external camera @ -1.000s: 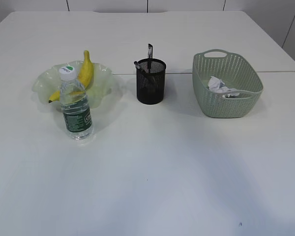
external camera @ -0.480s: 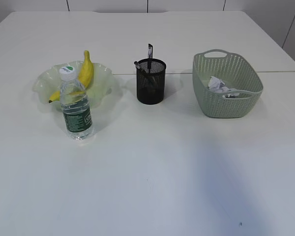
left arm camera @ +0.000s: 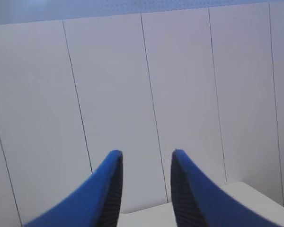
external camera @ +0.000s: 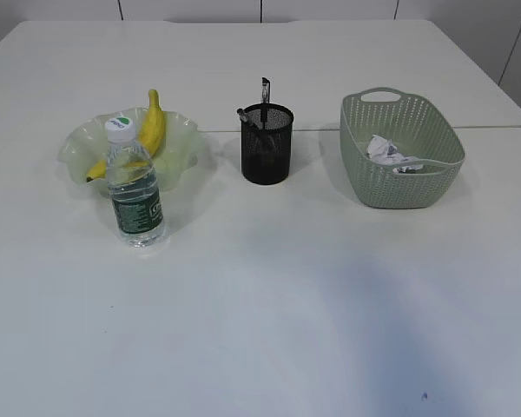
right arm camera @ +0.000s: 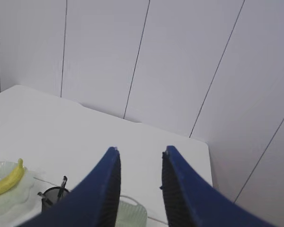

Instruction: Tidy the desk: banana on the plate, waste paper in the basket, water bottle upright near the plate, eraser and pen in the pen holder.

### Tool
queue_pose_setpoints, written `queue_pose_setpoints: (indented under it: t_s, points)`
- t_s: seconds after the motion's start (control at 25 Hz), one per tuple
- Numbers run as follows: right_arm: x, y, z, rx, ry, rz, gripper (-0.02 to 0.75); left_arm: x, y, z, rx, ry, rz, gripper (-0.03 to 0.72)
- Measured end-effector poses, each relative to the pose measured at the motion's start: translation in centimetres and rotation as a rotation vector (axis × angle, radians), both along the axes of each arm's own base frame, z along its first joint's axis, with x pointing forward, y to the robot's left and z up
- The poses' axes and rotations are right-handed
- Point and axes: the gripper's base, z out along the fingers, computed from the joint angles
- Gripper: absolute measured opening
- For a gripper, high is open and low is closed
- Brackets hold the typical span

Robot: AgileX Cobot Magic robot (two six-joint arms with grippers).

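Note:
In the exterior view a yellow banana [external camera: 148, 132] lies on the pale green wavy plate [external camera: 76, 144]. A clear water bottle [external camera: 134, 188] with a white cap stands upright just in front of the plate. A black mesh pen holder [external camera: 267, 143] holds a pen [external camera: 264, 90]; the eraser is not visible. Crumpled waste paper [external camera: 389, 153] lies in the green basket [external camera: 399, 187]. Neither gripper shows in the exterior view. My left gripper [left arm camera: 145, 153] is open and empty, raised and facing the wall. My right gripper [right arm camera: 140, 151] is open and empty, high above the table.
The right wrist view shows the banana [right arm camera: 7, 180], the pen holder [right arm camera: 54, 195] and the basket's rim [right arm camera: 132, 204] far below. White wall panels stand behind the white table [external camera: 269, 295].
None among the objects. A faint shadow on the table at the lower right has shifted slightly.

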Motion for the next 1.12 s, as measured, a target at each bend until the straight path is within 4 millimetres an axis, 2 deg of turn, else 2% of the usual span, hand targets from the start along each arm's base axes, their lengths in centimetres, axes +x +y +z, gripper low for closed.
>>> queue_pose_setpoints:
  t_s: [0.2,0.32,0.52,0.88,1.12]
  points:
    - [-1.4,0.2,-1.0,0.008,0.023,0.016,0.231,-2.7,0.8,-0.5,0.006,-0.023,0.036,0.237]
    - [-2.1,0.4,-1.4,0.011,0.034,0.039,0.231,-3.5,1.0,-0.8,0.01,-0.017,0.027,0.237]
    - [-2.9,0.9,-1.6,0.009,0.031,0.114,0.231,-4.4,0.9,-1.9,0.032,0.068,0.025,0.237]
    - [-3.1,0.8,-1.6,-0.008,0.029,0.11,0.231,-4.7,1.1,-2.0,0.033,0.067,0.023,0.237]
    - [-5.5,0.2,-3.5,-0.042,0.05,0.103,0.231,-5.3,2.1,-2.1,-0.004,0.064,0.105,0.236]
